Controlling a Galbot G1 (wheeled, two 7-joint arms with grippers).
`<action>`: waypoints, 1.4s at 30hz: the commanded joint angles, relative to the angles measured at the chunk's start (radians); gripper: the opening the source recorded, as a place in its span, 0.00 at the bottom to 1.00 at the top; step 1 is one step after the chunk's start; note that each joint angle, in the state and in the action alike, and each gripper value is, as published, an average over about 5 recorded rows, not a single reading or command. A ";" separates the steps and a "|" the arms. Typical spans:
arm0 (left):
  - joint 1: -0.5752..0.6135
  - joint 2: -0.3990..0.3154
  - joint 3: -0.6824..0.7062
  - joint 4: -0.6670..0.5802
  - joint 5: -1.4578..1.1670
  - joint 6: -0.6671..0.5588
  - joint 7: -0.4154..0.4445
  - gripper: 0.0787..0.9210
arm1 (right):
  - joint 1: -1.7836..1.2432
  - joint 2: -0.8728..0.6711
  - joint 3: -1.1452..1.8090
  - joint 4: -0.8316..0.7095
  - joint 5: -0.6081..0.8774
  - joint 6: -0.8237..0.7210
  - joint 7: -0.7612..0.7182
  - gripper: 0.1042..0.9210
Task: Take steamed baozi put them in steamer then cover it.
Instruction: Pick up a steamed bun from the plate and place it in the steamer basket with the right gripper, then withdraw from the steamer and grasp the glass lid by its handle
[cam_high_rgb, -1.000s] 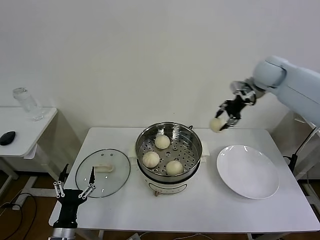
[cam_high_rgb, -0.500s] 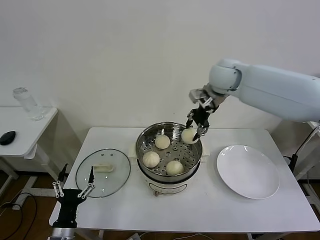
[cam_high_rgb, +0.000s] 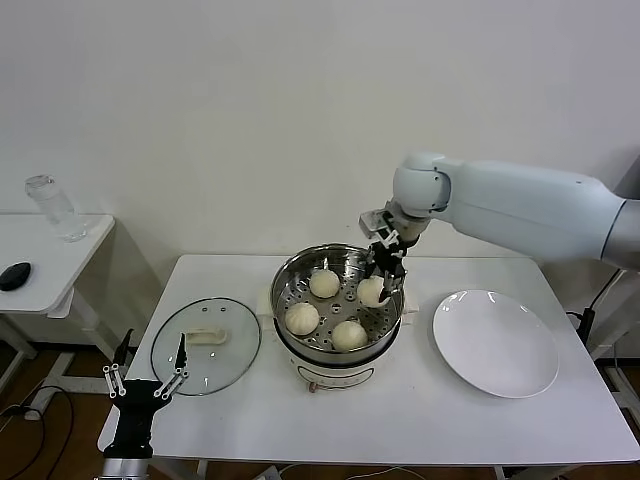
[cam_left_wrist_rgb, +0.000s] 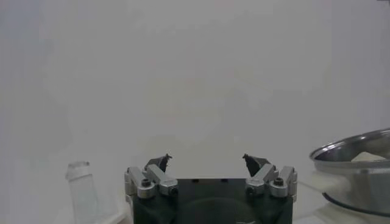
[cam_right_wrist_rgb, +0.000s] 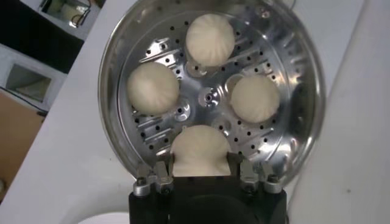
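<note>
Gripping a bun (cam_high_rgb: 371, 291), the right gripper (cam_high_rgb: 381, 272) is lowered inside the steamer (cam_high_rgb: 338, 262), where three buns (cam_high_rgb: 324, 283) already lie. Nearby are set a glass lid (cam_high_rgb: 205, 345) and an empty plate (cam_high_rgb: 495, 342) — the left gripper (cam_high_rgb: 146, 385) is parked spread, above the near-left table edge.

The fourth baozi (cam_high_rgb: 371, 291), gripped by the right gripper (cam_high_rgb: 379, 277), has been carried from above the plate (cam_high_rgb: 496, 343) down into the steamer (cam_high_rgb: 338, 265).
</note>
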 joint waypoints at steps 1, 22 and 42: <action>0.000 -0.001 0.001 -0.004 0.003 0.001 -0.004 0.88 | -0.064 0.030 -0.001 -0.026 -0.040 -0.011 0.022 0.65; 0.003 0.002 0.001 -0.001 0.032 0.003 -0.016 0.88 | -0.064 -0.007 0.062 0.009 -0.061 0.001 0.047 0.88; -0.111 0.057 -0.031 0.029 0.501 0.123 -0.228 0.88 | -1.048 -0.305 1.199 0.222 -0.006 0.551 1.405 0.88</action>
